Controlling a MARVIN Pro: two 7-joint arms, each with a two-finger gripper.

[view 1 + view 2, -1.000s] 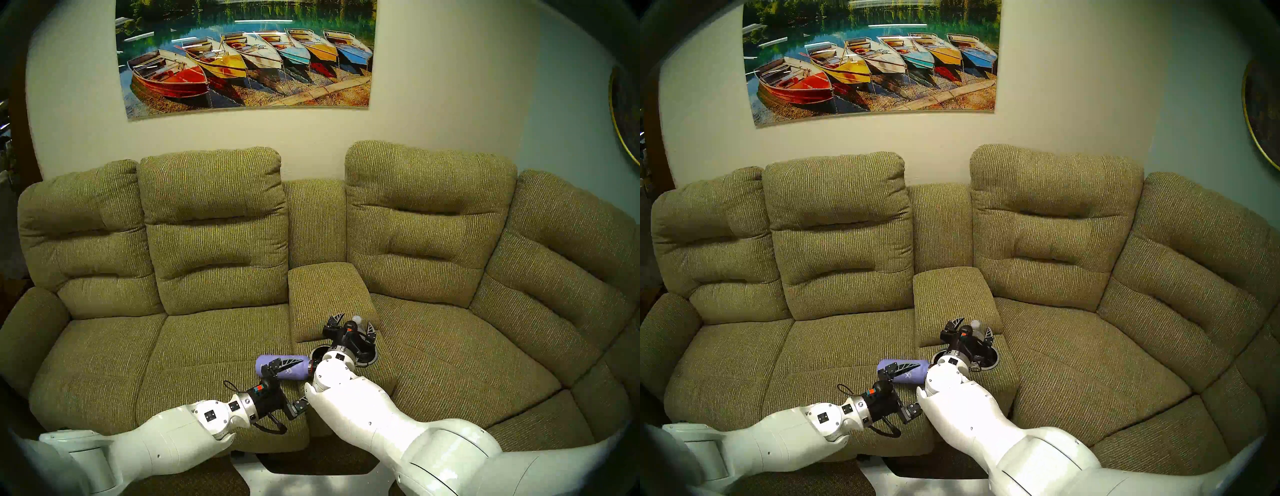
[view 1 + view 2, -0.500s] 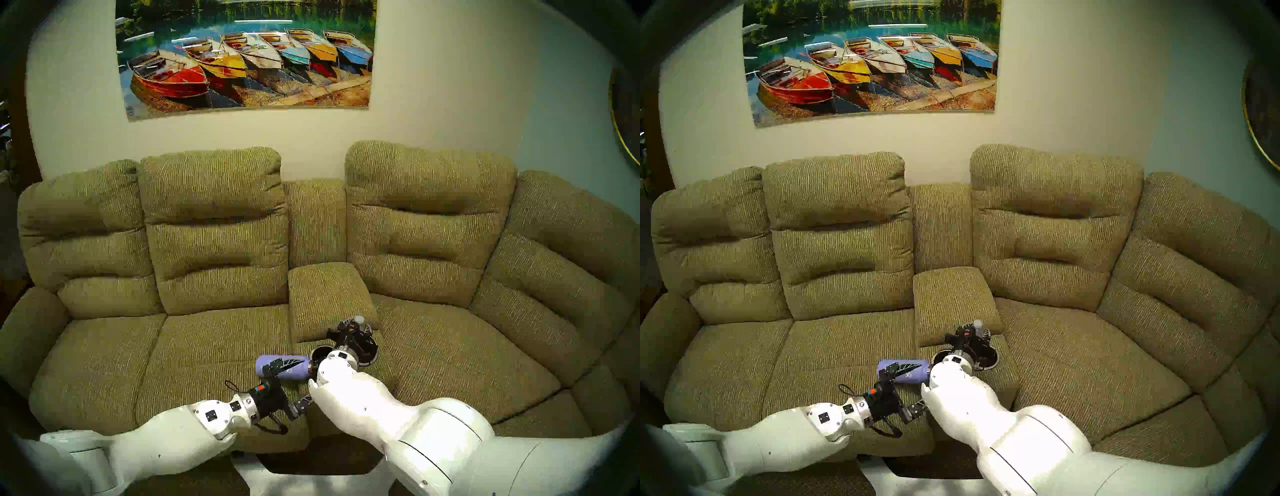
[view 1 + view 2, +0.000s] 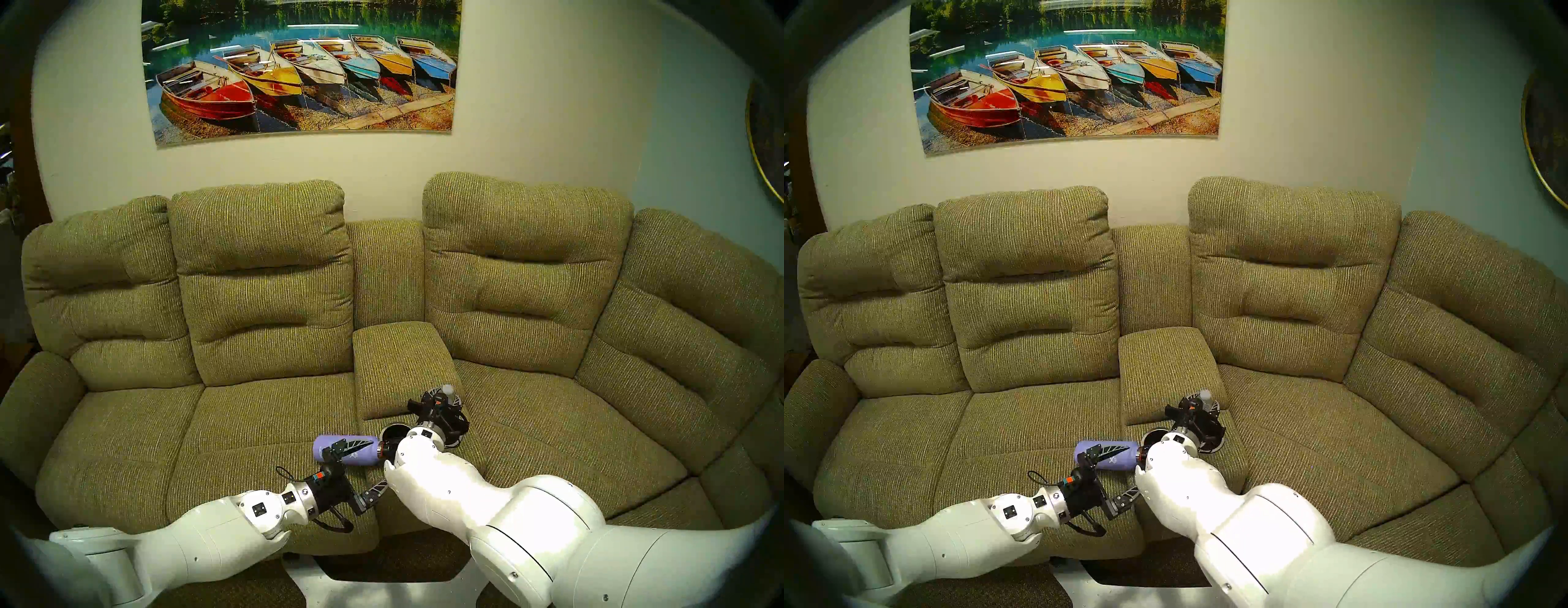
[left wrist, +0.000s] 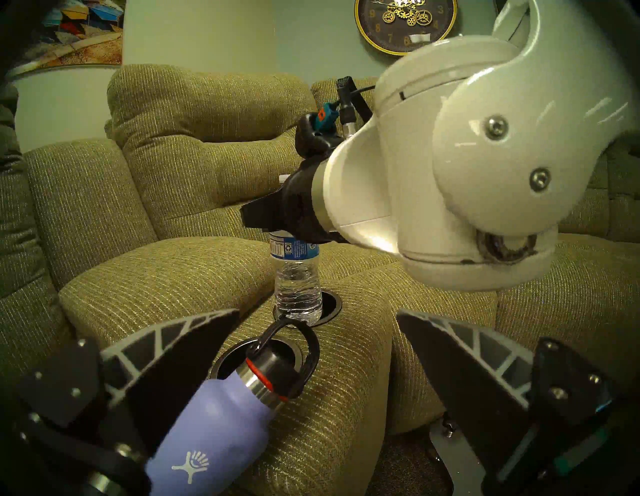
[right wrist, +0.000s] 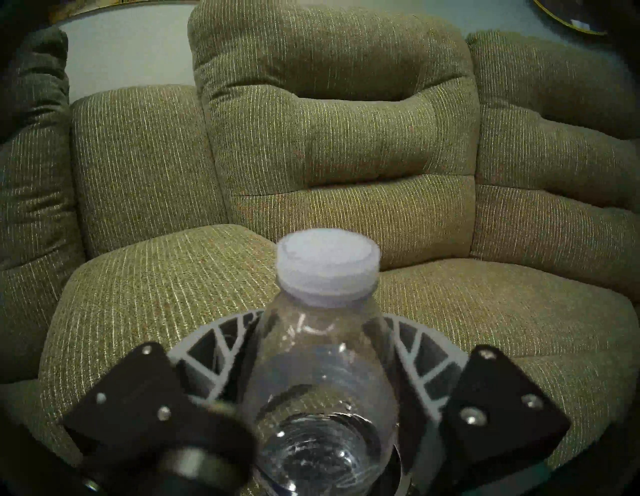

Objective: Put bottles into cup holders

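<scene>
While spread wide, left gripper [image 4: 317, 350] straddles lavender metal flask [image 4: 214, 419] lying on olive ribbed sofa [image 3: 254, 424], black loop cap [image 4: 280, 363] over near silver-rimmed cup holder [image 4: 225, 360]. Further right, right gripper [image 5: 320, 339] clamped round clear plastic water bottle [image 4: 297, 277], upright in far cup holder [image 4: 330, 304]; white right forearm [image 4: 433, 173] crowding above.

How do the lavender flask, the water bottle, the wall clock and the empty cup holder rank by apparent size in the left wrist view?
1. Lavender flask, though it lies closest to the camera, which inflates it.
2. Water bottle.
3. Wall clock and empty cup holder: look alike; clock cut off by the frame, holder partly hidden by the flask, so unranked.
</scene>
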